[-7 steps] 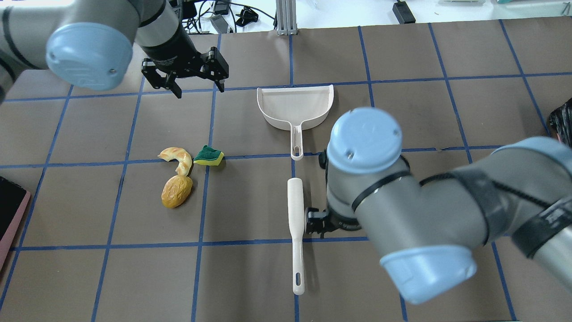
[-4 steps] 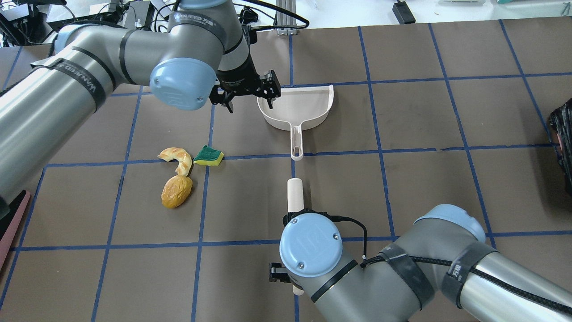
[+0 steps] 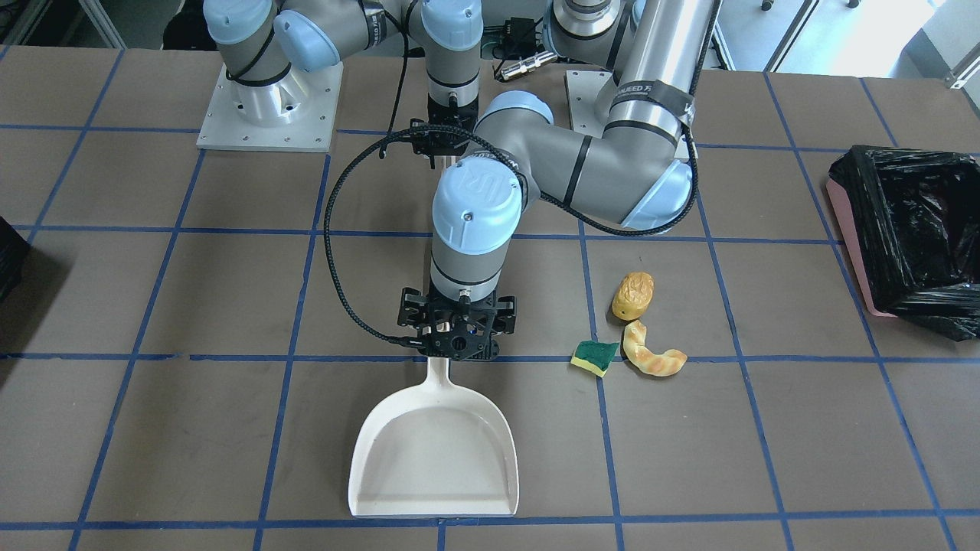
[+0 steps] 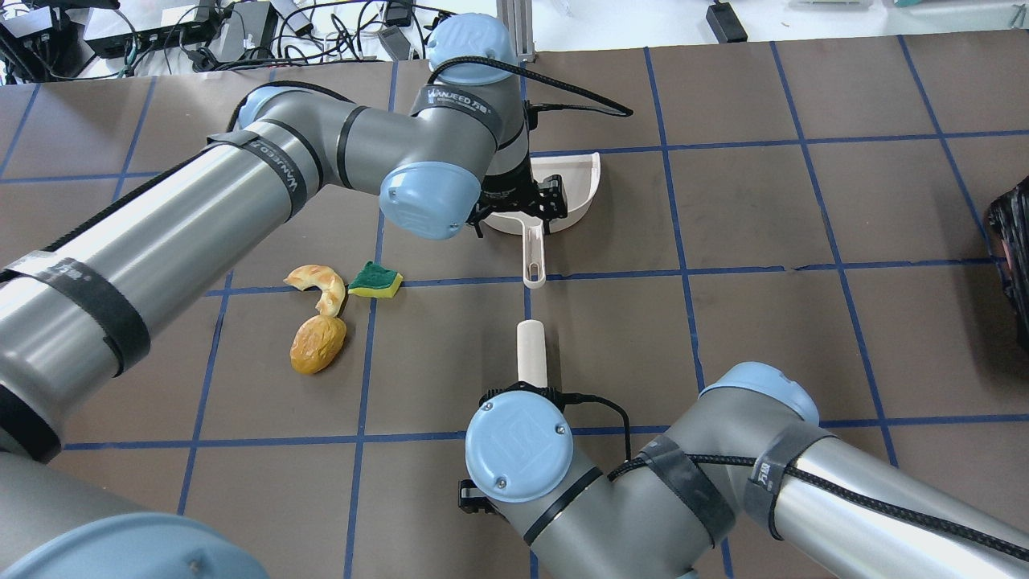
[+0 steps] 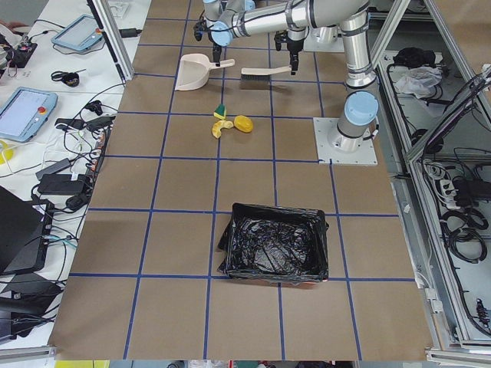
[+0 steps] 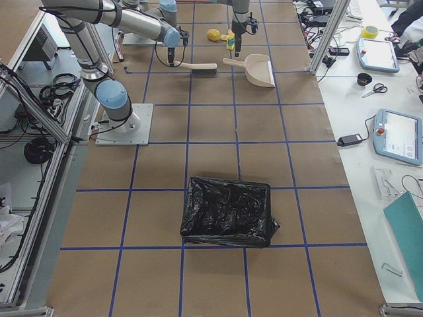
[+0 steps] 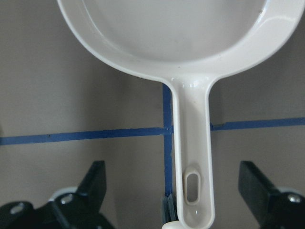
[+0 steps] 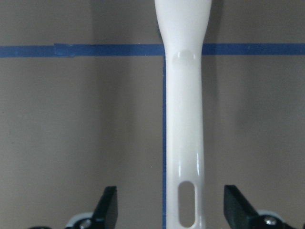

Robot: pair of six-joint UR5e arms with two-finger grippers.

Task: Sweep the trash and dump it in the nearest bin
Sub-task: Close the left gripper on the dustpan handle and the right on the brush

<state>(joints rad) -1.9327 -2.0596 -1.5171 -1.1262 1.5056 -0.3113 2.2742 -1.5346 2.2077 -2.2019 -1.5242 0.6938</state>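
While a second ago the left gripper [image 3: 456, 337] hung well off to one side of the dustpan [image 3: 432, 459], it has since swung across. It now sits over the dustpan handle [image 7: 193, 143] with its fingers [image 7: 97, 183] spread wide, one on either side and neither touching. The right gripper [image 8: 174, 210] has likewise moved from beside the brush [image 4: 531, 346] to directly above the brush handle [image 8: 185, 119], its fingers apart and flanking the shaft. Both tools look lined up for pickup, but nothing is gripped and no sweeping has begun.

The trash — potato piece [image 4: 317, 344], sponge piece [image 4: 375, 281] and croissant piece [image 4: 320, 283] — lies clustered and untouched, well apart from both sets of fingers, off to the robot's left of them. The pink bin [image 3: 856, 260] stands farther out in that same direction, so it is likely the nearest one.
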